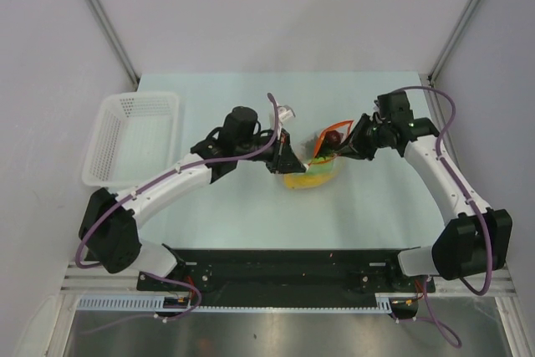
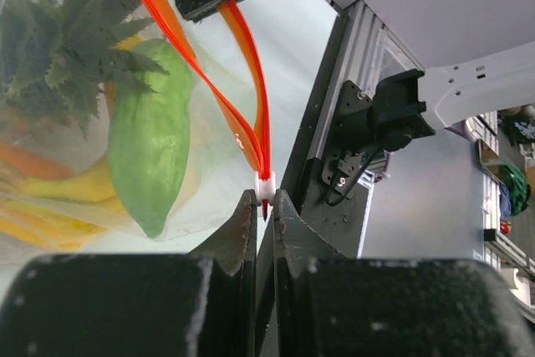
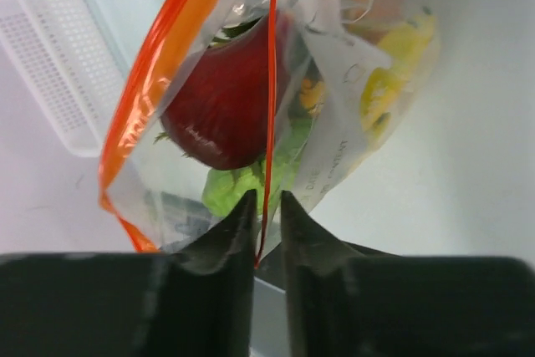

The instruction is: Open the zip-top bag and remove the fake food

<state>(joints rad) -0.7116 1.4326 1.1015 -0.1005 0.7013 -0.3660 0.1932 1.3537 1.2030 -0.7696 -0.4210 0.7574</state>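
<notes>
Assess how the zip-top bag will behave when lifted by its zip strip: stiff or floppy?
Probably floppy: the zip-top bag creases and sags around the fake food. Likely bottom-heavy, with the toys bunched below the strip, so it may hang and swing. Its glossy film may slip.

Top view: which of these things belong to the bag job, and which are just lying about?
Job:
- zip-top bag
- fake food inside it
- left gripper, pinching the zip strip's end
- right gripper, jaws astride the strip

Lying about:
- white basket, off to the left, untouched
</notes>
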